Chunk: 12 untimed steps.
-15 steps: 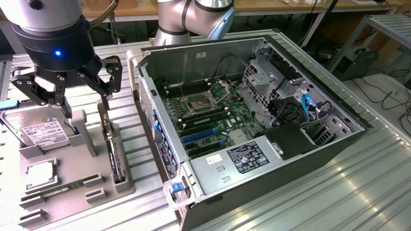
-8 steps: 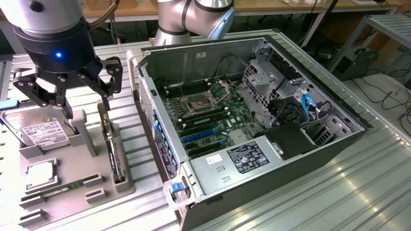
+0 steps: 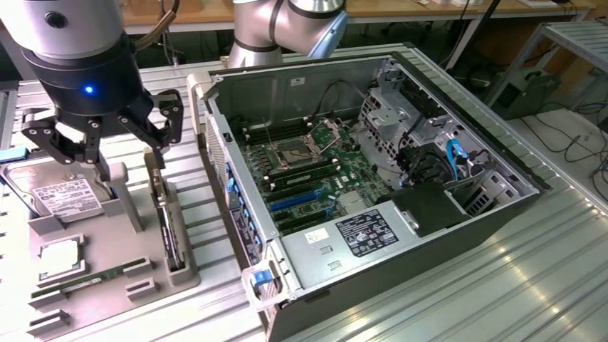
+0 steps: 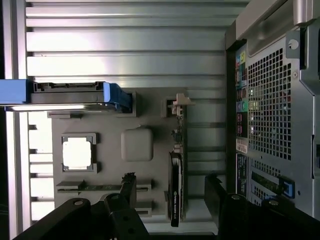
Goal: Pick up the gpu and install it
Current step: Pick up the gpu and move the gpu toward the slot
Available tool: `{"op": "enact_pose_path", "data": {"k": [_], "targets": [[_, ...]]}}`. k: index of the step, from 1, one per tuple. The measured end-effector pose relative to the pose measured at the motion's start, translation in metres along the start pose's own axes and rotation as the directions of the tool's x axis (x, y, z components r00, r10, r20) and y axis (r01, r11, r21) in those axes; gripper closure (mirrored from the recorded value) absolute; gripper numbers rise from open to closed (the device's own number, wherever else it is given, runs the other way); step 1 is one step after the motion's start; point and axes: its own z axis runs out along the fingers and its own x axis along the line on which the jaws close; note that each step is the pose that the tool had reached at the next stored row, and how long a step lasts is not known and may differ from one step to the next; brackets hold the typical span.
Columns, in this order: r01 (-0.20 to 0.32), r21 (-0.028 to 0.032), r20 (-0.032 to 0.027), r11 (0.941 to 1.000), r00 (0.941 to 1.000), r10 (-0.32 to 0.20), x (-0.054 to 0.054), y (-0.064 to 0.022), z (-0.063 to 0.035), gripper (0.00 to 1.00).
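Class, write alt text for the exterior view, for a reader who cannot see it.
An open end effector hangs over the gpu, which stands on edge in a grey tray. An open computer case lies on the exterior view's right.

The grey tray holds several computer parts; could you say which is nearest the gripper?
The gpu, a thin dark card standing on edge: the wrist view shows it between the open gripper's fingers, with the silver hard drive off to one side.

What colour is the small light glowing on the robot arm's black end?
Blue. The light shows best in the exterior view.
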Motion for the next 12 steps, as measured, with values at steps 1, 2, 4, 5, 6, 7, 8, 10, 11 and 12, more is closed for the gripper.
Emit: {"op": "enact_pose_path", "data": {"k": [1, 2, 4, 5, 6, 7, 8, 10, 11, 12], "targets": [[0.0, 0.0001, 0.0001, 1.0, 1.0, 0.0, 0.0, -0.0011, 0.0004, 0.34], [0.0, 0.0001, 0.0002, 1.0, 1.0, 0.0, 0.0, -0.0017, 0.0006, 0.34], [0.001, 0.0, 0.0004, 1.0, 1.0, -0.001, 0.0, -0.0023, 0.0011, 0.34], [0.001, 0.0, 0.0004, 1.0, 1.0, -0.001, 0.0, -0.0027, 0.0015, 0.34], [0.001, 0.002, 0.0001, 1.0, 1.0, -0.001, 0.0, -0.0029, 0.0018, 0.34], [0.001, 0.0028, 0.0001, 1.0, 1.0, -0.001, 0.0, -0.0032, 0.0025, 0.34], [0.001, 0.0033, -0.0003, 1.0, 1.0, -0.001, 0.0, -0.0039, 0.0034, 0.34], [0.001, 0.0035, -0.001, 1.0, 1.0, -0.001, 0.0001, -0.0045, 0.0049, 0.34], [0.001, 0.0036, -0.0014, 1.0, 1.0, -0.001, 0.0002, -0.0046, 0.0053, 0.34], [0.001, 0.0035, -0.0014, 1.0, 1.0, -0.001, 0.0001, -0.0048, 0.0059, 0.34]]}}
